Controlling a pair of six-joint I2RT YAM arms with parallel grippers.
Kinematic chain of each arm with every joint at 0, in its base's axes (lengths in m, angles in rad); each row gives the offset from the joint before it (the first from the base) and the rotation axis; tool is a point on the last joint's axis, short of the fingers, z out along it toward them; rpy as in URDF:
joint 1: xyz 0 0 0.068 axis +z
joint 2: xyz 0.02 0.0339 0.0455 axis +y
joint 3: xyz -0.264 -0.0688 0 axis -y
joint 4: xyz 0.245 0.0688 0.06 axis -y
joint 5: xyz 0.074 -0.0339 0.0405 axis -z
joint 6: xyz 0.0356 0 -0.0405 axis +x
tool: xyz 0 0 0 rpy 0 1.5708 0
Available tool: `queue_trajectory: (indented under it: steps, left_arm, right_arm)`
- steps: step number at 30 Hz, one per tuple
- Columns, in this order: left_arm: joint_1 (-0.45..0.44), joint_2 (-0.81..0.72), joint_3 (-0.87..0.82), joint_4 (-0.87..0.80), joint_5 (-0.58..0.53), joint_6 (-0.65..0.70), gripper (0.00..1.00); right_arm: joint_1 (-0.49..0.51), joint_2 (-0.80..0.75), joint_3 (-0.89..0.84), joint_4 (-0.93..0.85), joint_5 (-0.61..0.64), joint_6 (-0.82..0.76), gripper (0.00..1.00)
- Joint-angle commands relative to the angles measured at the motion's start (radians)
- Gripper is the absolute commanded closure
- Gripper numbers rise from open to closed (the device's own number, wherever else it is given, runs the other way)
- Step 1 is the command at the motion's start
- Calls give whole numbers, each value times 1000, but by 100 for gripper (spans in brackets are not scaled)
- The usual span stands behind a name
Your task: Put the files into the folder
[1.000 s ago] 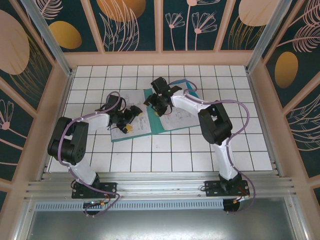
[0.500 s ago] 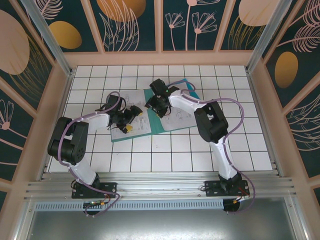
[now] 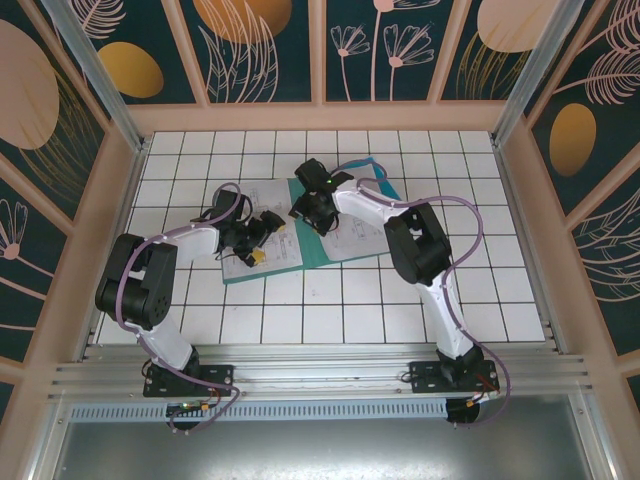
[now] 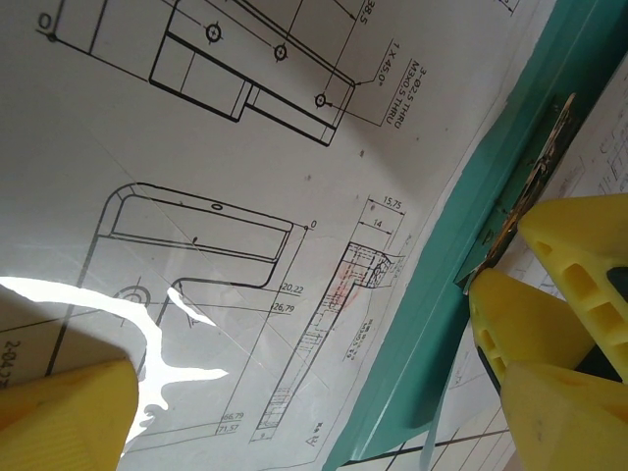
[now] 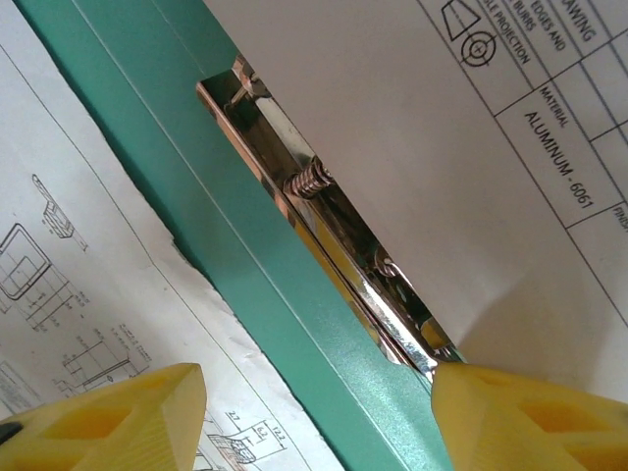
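Since the folder lies open on table, files inside: right gripper, jaws spread, straddles spine clip; left gripper, spread, over files. Advise squaring edges under clip.

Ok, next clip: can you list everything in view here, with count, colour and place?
folder: one, teal-green, lying open mid-table
paper sheets: at least two, white with black drawings, one on each half of the folder
metal clip: one, silvery, along the folder's spine
table: one, white tiles with dark grid lines, under everything
wall panels: several, dark teal with tan plant motifs, around the table
arms: two, white and black with purple cables, bases at the near edge
left pincer: one, yellow fingers, open, over the left sheet
right pincer: one, yellow fingers, open, astride the clip
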Motion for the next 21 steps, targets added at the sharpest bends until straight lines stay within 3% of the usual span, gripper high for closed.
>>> queue_trajectory:
  steps: [1,12,21]
  left_arm:
    - [0,29,-14,-32,-11,4,5]
    - [0,26,-17,-39,-13,6,5]
    - [-1,27,-24,-37,-13,10,5]
  right_arm:
    - [-13,92,-20,-138,127,-27,34]
    - [-5,152,-3,-171,154,-27,33]
    - [2,-20,52,-94,180,-44,33]
